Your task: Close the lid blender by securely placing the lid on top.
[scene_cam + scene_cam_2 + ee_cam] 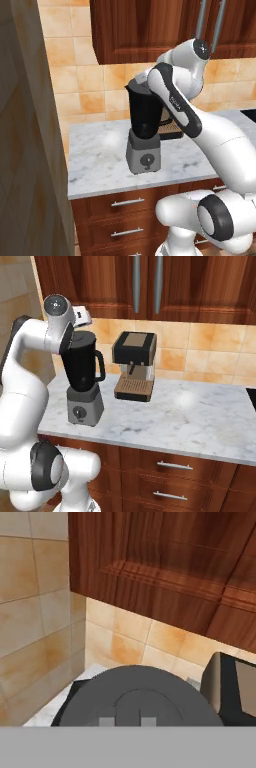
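My pincer (80, 317) hovers over the blender (84, 381) near the counter's (200, 416) left end; the lid (137, 699) seems seated. I cannot tell my grip. Next: press down squarely, then check.

blender (84, 381) on counter (200, 411), coffee machine (134, 366) to its right

Finishes around the blender

The blender (83, 381) has a glossy black jar on a matt grey base; its lid (137, 702) looks dull dark grey. The counter (200, 416) is polished white-grey marble — cabinets (165, 567) are reddish wood with brushed-metal handles (172, 465), and the wall tiles (80, 80) are smooth beige ceramic.
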Tool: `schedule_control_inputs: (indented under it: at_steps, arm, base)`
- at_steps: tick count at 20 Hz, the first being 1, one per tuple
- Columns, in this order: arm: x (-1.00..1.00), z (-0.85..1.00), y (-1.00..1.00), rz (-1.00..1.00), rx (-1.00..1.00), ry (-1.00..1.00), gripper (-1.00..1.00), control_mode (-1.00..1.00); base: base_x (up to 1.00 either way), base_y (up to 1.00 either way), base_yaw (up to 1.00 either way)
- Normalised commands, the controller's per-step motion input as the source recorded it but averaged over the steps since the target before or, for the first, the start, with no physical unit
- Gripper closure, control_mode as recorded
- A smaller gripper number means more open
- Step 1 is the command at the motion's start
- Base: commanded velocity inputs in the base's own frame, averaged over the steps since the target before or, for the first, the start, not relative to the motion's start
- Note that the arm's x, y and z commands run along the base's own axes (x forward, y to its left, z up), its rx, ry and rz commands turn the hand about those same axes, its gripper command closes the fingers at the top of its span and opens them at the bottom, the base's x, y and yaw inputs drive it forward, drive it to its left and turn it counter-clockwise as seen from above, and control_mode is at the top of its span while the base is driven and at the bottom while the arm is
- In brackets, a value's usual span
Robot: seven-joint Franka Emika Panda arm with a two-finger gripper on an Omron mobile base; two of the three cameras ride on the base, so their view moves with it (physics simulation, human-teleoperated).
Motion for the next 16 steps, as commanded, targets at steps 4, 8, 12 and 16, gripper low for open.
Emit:
schedule_control_inputs:
  at_steps: [4, 8, 12, 16]
  arm:
    - [-0.64, 0.0, -0.34, 0.0, 0.0, -0.01, 1.0, -1.0]
    - [-0.83, 0.0, -0.42, 0.0, 0.0, -0.05, 1.0, -1.0]
    - [-0.86, 0.0, -0.46, 0.0, 0.01, -0.02, 1.0, -1.0]
    - [-0.8, 0.0, -0.45, 0.0, 0.02, 0.0, 1.0, -1.0]
  base:
    - [0.0, 0.0, 0.0]
    - [0.0, 0.0, 0.0]
    - [0.0, 0.0, 0.0]
    - [0.0, 0.0, 0.0]
